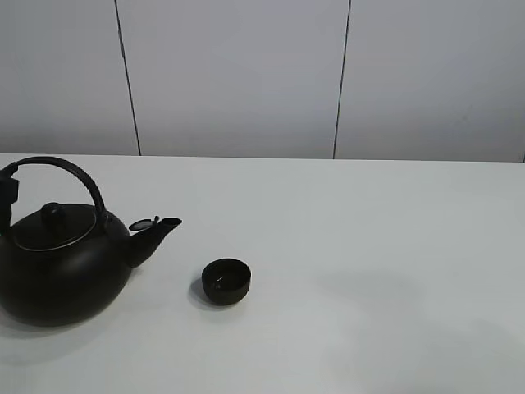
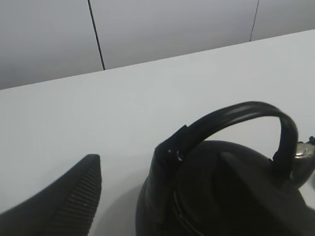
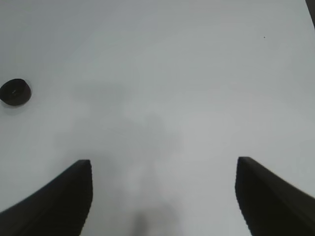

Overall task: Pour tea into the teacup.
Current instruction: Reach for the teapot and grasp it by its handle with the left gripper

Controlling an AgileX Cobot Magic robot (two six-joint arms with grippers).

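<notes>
Matte black teacup (image 1: 225, 281) and kettle (image 1: 66, 267); smooth white table (image 1: 369, 246).

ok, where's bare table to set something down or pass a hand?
Free: the table right of the teacup, all the way across; also the strip behind kettle and teacup to the back edge. Tight: the gap between kettle spout and teacup.

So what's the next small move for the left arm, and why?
Probably shift the left gripper's finger onto the handle of the kettle and close: the kettle stands upright, spout toward the teacup, and that finger sits clear of the handle.
</notes>
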